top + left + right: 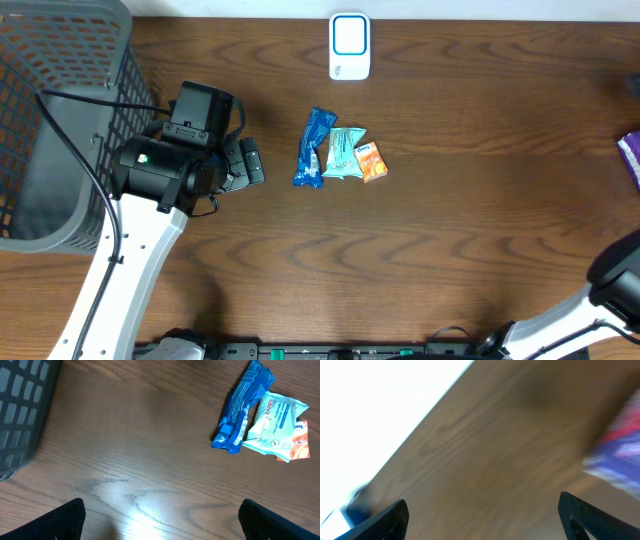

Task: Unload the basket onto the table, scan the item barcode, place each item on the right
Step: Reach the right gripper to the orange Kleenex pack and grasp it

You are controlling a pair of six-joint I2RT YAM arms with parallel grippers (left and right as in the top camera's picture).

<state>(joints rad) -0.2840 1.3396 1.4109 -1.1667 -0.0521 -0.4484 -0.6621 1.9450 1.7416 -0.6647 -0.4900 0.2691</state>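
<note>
Spreading across every view, the wooden tabletop (480, 230) carried the whole job. At its left edge stood a grey mesh basket (100, 60), probably waiting there for items once they were scanned. The left arm (150, 230) reached out beside the basket. Its left fingers (62, 521) were spread wide and held nothing, aimed at bare wood short of the goods, which read as readiness to pick. The right arm (605, 295) was moving well above the table at the near right corner. Its right fingers (385, 519) stood far apart and empty in a blurred wrist view.

A white scanner (349, 46) lay face up at the far edge, central, likely so either arm could bring a barcode over it. A purple packet (631, 158) lay half out of view at the right edge, untouched.

Mid-tabletop sat the other items, bunched and touching: a blue packet (314, 148), a mint wipes pack (344, 153) against its right side, and a small orange sachet (372, 162) tucked beside that. None was over the scanner.
</note>
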